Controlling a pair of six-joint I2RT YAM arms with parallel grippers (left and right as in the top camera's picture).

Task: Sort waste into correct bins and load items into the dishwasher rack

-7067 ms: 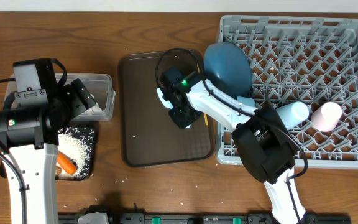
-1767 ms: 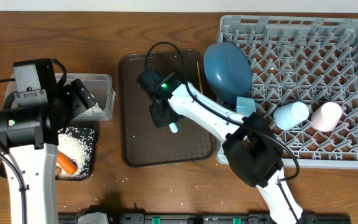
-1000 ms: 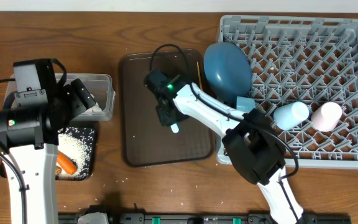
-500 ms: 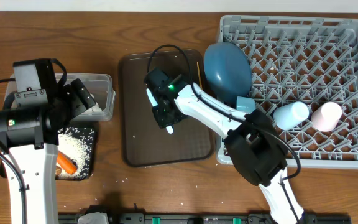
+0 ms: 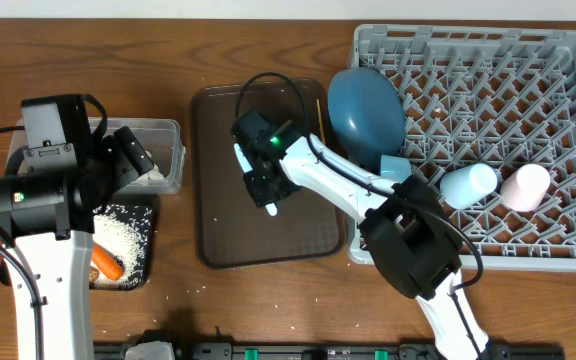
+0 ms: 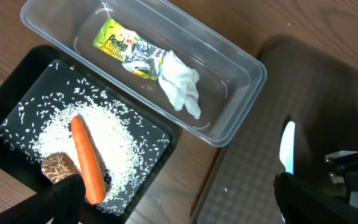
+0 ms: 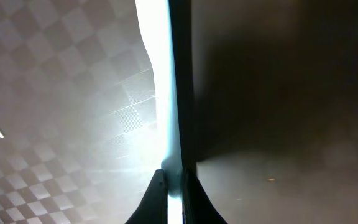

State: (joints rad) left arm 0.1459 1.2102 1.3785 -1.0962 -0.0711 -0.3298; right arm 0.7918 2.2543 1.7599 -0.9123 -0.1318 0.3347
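My right gripper (image 5: 260, 184) is down on the brown serving tray (image 5: 226, 228), shut on the light-blue knife (image 5: 240, 157). In the right wrist view both fingertips (image 7: 158, 188) pinch the pale blade (image 7: 157, 81), which stands on edge. My left gripper (image 6: 179, 210) hangs open above the bins. The clear tub (image 6: 241, 68) holds the snack wrapper (image 6: 120, 47) and the tissue (image 6: 179, 87). Rice, the carrot (image 6: 87, 158) and a brown lump (image 6: 58, 167) lie in the black tray (image 6: 11, 106). The rack (image 5: 528, 60) holds the blue plate (image 5: 366, 105), a light-blue cup (image 5: 468, 183) and a pink cup (image 5: 525, 186).
A thin chopstick (image 5: 319, 110) lies along the serving tray's right edge beside the plate. A pale-blue bowl (image 5: 396, 168) sits at the rack's left edge. The right arm stretches from the table's front across the rack's near-left corner.
The right gripper has shifted slightly left and closed on the knife. The knife's far end now shows left of the wrist. The left arm has not moved.
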